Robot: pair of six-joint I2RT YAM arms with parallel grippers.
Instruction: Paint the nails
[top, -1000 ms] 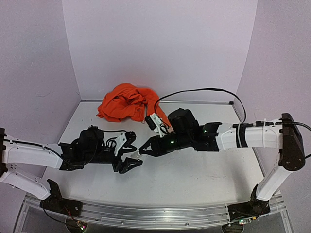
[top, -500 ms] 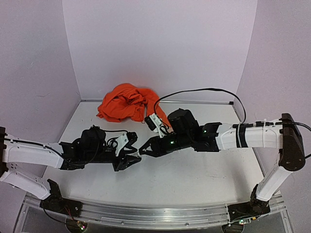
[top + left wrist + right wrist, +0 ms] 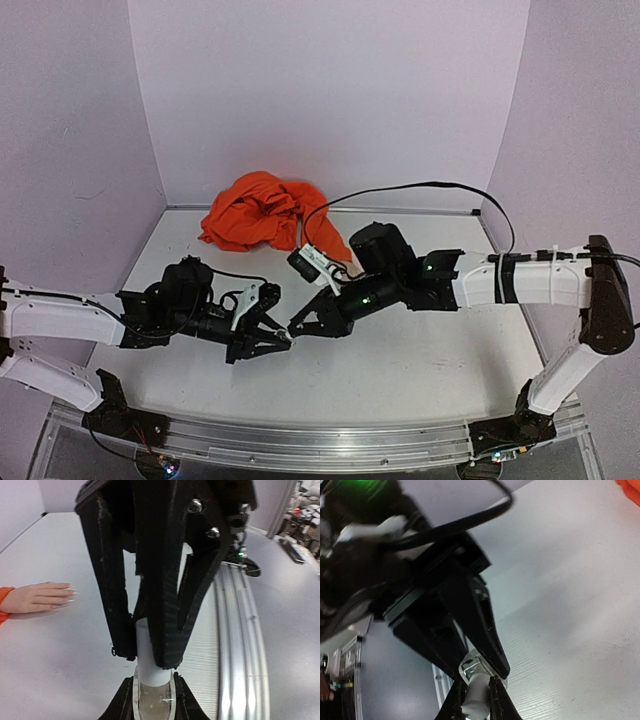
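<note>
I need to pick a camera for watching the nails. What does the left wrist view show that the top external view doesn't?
Only the left wrist view: the mannequin hand lying flat on the table, with pale nails; the left claw shut on the clear bottle, the right claw shut on its white cap. Only the top external view: the orange sleeve as a whole heap at the back, and the left arm and right arm behind the claws. Both: the two claws meeting tip to tip over the table.

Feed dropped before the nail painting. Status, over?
Left fingers shut on clear bottle; right fingers shut on its white cap. Mannequin hand flat on table, nails pale, untouched. Nothing seen between bottle and hand.
</note>
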